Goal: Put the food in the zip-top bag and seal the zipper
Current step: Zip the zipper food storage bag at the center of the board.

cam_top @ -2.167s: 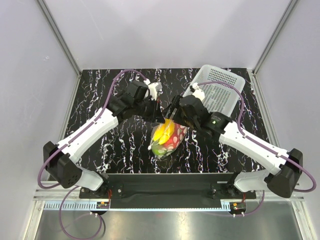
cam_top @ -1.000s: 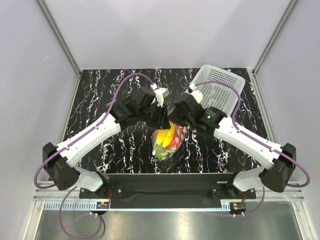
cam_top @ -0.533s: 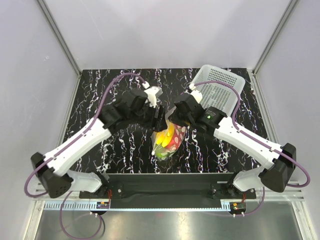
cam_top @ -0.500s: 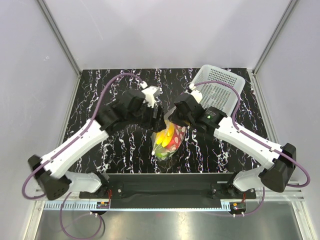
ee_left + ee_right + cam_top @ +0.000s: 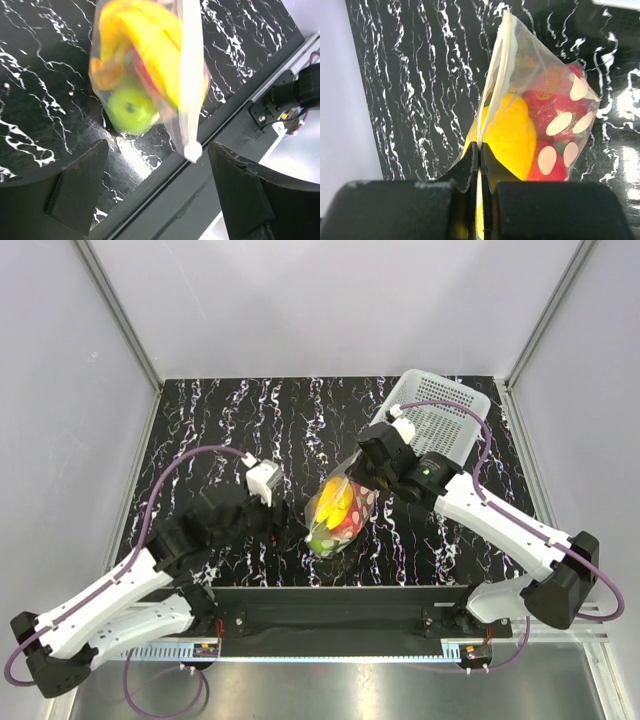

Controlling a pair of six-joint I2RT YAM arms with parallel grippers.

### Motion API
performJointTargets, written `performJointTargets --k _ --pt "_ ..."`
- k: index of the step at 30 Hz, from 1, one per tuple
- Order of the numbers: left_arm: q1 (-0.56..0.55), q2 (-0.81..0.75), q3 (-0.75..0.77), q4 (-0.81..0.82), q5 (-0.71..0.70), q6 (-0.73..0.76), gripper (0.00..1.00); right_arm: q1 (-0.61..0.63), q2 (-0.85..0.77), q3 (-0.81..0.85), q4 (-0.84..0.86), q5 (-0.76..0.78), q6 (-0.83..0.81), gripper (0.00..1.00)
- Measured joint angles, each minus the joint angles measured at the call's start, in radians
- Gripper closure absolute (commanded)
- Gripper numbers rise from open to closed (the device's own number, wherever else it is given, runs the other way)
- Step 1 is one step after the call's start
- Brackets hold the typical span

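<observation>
The zip-top bag lies near the table's middle front, its clear plastic showing the food inside: a yellow banana bunch, a red fruit and a green round fruit. My right gripper is shut on the zipper, pinching the pale strip at the bag's mouth. My left gripper stands open and empty, drawn back to the left of the bag. The zipper strip and its end hang in front of it, untouched.
A white perforated basket sits at the back right, just behind the right arm. The black marbled table ends at a dark front rail close below the bag. Grey walls enclose the sides and back.
The left gripper opened, let go of the bag's mouth and pulled back toward the near left. The right gripper closed on the zipper strip and stays there.
</observation>
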Motion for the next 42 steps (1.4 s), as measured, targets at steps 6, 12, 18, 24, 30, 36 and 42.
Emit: performJointTargets --k 6,12,18,24,30,36,42 --pt "-0.081 -0.189 -0.216 0.178 -0.086 -0.043 0.15 -0.017 -0.002 0.004 -0.036 0.048 -0.001 1.0" --pt "-0.167 -0.238 -0.349 0.397 -0.128 -0.02 0.16 -0.036 -0.004 0.008 -0.062 0.08 -0.007 1.0" --pt "-0.254 -0.231 -0.486 0.607 -0.229 0.046 0.23 -0.05 -0.011 0.008 -0.068 0.095 -0.021 1.0" --pt "-0.254 -0.203 -0.601 0.858 -0.345 0.116 0.27 -0.053 -0.027 0.008 -0.071 0.094 -0.036 1.0" --pt "-0.254 -0.122 -0.664 1.067 -0.33 0.242 0.34 -0.053 -0.046 0.008 -0.088 0.094 -0.058 1.0" --pt "-0.254 -0.082 -0.668 1.194 -0.3 0.332 0.37 -0.056 -0.053 0.008 -0.09 0.093 -0.068 1.0" --pt "-0.254 -0.045 -0.674 1.258 -0.249 0.367 0.38 -0.059 -0.053 0.008 -0.091 0.093 -0.07 1.0"
